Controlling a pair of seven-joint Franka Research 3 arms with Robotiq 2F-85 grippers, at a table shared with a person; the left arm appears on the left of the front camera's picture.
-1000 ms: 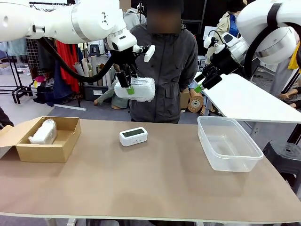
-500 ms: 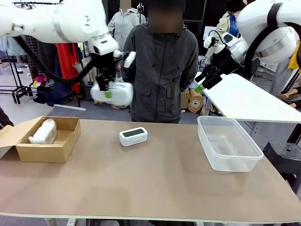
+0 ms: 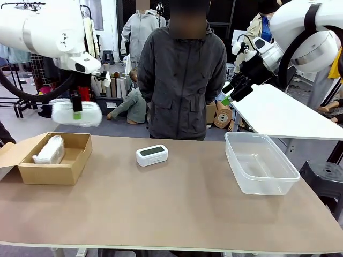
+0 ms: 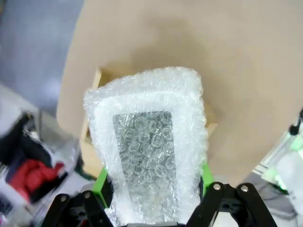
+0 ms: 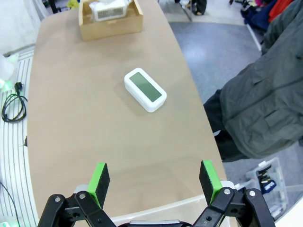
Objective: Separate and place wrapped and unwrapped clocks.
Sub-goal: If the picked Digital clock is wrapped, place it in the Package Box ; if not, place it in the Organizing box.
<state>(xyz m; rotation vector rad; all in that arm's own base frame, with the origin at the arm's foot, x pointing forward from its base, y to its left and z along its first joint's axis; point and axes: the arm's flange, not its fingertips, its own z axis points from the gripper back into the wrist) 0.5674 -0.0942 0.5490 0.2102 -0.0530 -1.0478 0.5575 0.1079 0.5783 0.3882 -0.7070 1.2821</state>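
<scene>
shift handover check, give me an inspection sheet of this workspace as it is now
surface: brown table, no spills seen
job's things: wrapped clock in the cardboard box; second wrapped clock in the air over that box; bare clock mid-table; clear tub at the right
clutter: nothing seen
grippers: left gripper shut on the second wrapped clock; right gripper open, raised, holding nothing
cables: black cable on the floor
surroundings: person at the far edge
</scene>
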